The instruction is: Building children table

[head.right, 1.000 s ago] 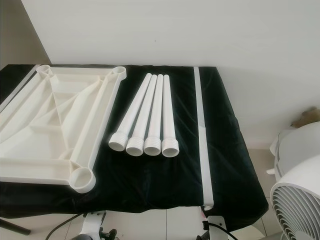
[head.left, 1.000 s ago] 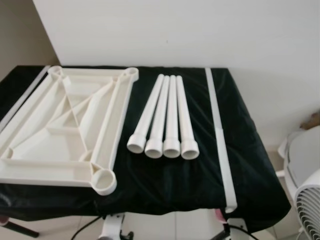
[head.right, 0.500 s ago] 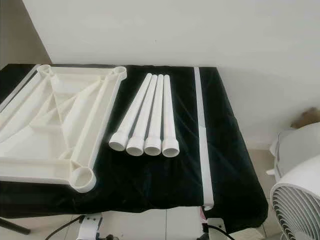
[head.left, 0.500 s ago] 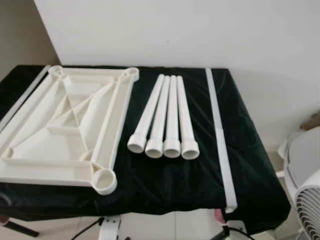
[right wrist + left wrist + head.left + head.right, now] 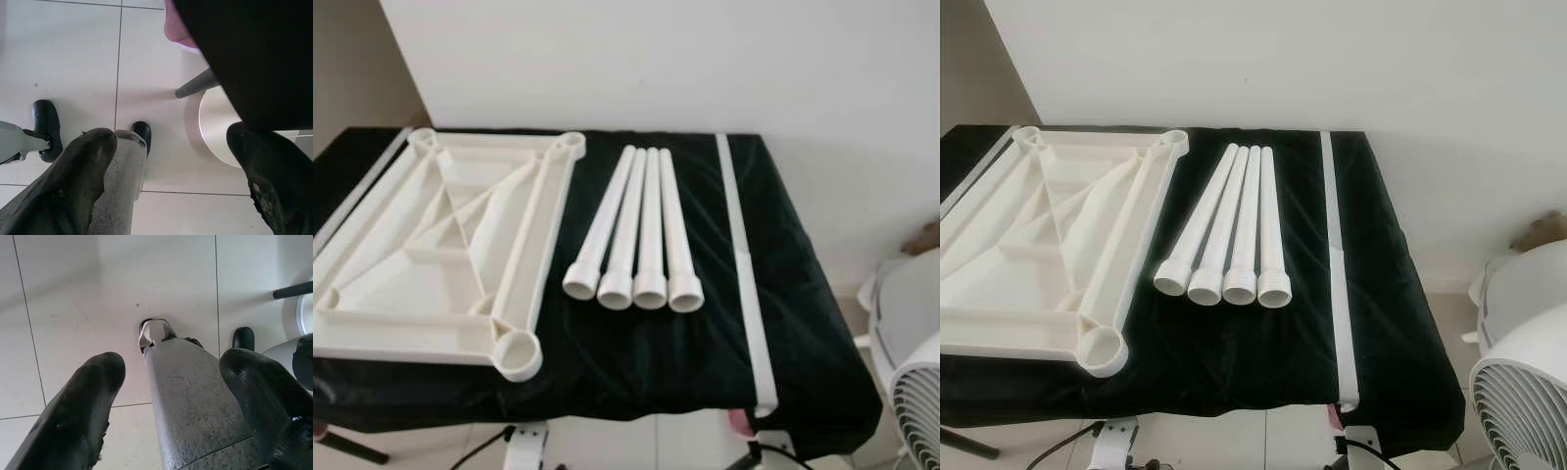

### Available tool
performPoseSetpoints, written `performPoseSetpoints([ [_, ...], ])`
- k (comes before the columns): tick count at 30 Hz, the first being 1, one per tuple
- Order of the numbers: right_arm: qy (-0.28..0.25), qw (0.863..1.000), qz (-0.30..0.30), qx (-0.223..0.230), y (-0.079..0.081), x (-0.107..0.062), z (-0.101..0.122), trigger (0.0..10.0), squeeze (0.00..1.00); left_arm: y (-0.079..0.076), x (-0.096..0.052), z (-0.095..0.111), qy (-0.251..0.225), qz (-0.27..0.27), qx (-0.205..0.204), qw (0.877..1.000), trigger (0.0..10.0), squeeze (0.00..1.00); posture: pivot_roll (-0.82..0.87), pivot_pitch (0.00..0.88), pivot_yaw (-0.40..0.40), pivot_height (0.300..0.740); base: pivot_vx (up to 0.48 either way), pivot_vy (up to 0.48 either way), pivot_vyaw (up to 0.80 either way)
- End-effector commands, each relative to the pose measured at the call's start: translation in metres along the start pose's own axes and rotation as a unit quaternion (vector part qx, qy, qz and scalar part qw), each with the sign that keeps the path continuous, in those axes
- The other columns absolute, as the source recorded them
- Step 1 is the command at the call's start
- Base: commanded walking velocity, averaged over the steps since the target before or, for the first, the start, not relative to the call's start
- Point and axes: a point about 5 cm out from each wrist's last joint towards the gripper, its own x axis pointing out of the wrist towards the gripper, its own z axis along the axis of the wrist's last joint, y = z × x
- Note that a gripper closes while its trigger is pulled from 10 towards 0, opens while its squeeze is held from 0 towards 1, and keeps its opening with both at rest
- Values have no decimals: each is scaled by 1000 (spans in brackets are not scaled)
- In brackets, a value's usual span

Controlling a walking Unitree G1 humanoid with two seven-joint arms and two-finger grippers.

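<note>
Up on the black-draped bench [image 5: 803, 294], four white legs [image 5: 641, 230] lie beside the upturned tabletop [image 5: 440, 255]; both spread claws, left claw [image 5: 171, 382] and right claw [image 5: 171, 166], apparently hang low over floor tiles [image 5: 63, 298].

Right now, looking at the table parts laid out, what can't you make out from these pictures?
- Tabletop: its left side is cut off by the edge of both eye views.
- Legs: thread detail on the near ends is too small and soft.
- Fan: cut off at the right edge.
- What holds up the black cloth: the cloth hides it.
</note>
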Motion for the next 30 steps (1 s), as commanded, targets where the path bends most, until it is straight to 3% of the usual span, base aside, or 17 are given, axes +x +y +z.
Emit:
performPoseSetpoints([
  [1, 16, 1000, -1, -1, 0, -2, -7, 10000, 0, 1, -1, -9, 18, 17, 1, 1000, 10000, 0, -15, 0, -1, 740, 0, 0, 0],
  [30, 22, 1000, -3, 7, -1, -3, -11, 10000, 0, -2, -1, -9, 20, 7, 6, 1000, 10000, 0, -22, 0, 2, 740, 0, 0, 0],
])
